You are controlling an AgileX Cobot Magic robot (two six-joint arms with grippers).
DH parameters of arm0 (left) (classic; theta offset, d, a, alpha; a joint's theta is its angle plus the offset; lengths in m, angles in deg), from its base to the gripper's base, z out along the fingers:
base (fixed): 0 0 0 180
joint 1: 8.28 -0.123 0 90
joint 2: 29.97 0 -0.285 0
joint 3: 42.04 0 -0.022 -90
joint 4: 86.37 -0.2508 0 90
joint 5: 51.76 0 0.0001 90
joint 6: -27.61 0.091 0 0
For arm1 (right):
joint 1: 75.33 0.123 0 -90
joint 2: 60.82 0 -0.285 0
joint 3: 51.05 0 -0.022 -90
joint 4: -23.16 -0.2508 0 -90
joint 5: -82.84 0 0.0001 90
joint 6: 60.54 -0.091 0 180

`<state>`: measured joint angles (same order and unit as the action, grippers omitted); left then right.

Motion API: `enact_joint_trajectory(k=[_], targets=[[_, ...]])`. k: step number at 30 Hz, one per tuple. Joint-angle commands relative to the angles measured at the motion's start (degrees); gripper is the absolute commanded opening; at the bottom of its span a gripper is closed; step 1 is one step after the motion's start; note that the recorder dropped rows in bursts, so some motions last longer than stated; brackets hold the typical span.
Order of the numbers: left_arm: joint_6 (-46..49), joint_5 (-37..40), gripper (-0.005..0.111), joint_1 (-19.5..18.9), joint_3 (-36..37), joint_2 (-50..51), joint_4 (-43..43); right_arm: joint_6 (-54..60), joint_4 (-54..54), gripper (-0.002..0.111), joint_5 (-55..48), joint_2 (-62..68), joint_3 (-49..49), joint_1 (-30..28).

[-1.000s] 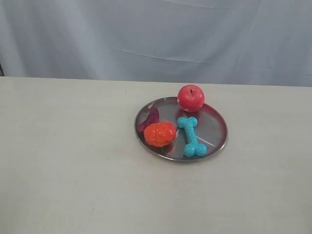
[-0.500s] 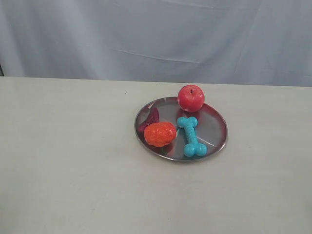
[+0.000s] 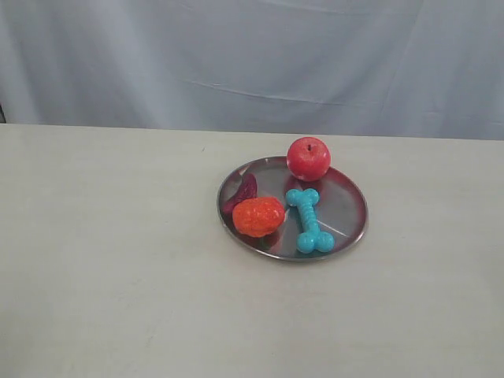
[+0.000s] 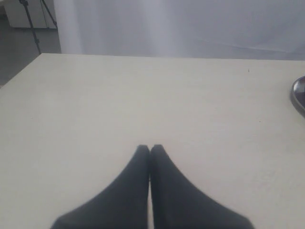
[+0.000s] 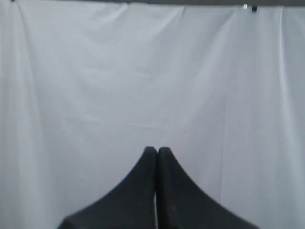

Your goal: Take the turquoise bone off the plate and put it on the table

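Observation:
The turquoise bone (image 3: 309, 220) lies on the right half of the round silver plate (image 3: 352, 206), which sits on the beige table (image 3: 118, 260). Neither arm shows in the exterior view. In the left wrist view my left gripper (image 4: 149, 148) is shut with nothing in it, over bare tabletop, and a sliver of the plate's rim (image 4: 299, 95) shows at the frame edge. My right gripper (image 5: 157, 150) is shut and empty, facing only the pale curtain, with no task object in that view.
On the plate a red apple (image 3: 308, 158) stands at the far edge, an orange knobbly toy (image 3: 257, 216) lies beside the bone, and a dark red piece (image 3: 242, 192) lies behind it. A grey curtain (image 3: 252, 55) hangs behind the table.

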<state>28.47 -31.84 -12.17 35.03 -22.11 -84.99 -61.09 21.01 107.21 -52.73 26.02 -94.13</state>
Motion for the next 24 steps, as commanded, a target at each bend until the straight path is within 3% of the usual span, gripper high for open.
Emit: enact_joint_trajectory(k=[1,5,7,8,10,14,18,22,24], targets=[[-0.24,-0.31,0.0,0.44,0.15,-0.07,0.08,0.18,0.33,0.0,5.78,-0.3,0.15,0.26],[-0.24,-0.31,0.0,0.44,0.15,-0.07,0.08,-0.95,0.33,0.0,6.8,-0.3,0.15,0.26],[-0.24,-0.31,0.0,0.44,0.15,-0.07,0.08,-11.7,0.21,0.0,13.66,-0.3,0.15,0.26],[-0.24,-0.31,0.0,0.44,0.15,-0.07,0.08,-23.43,0.21,0.0,17.79,-0.3,0.15,0.26],[-0.24,-0.31,0.0,0.44,0.15,-0.07,0.08,-33.68,0.21,0.0,18.38,-0.3,0.15,0.26],[-0.24,-0.31,0.0,0.44,0.15,-0.07,0.08,-37.15,0.32,0.0,-1.15,-0.3,-7.89,0.26],[-0.24,-0.31,0.0,0.44,0.15,-0.07,0.08,-37.23,0.32,0.0,-9.91,2.71,-16.52,0.36],[-0.24,-0.31,0.0,0.44,0.15,-0.07,0.08,-37.11,0.73,0.0,-21.2,12.38,-27.69,2.94],[-0.24,-0.31,0.0,0.44,0.15,-0.07,0.08,-37.11,3.87,0.0,-29.53,22.15,-36.41,7.2]])
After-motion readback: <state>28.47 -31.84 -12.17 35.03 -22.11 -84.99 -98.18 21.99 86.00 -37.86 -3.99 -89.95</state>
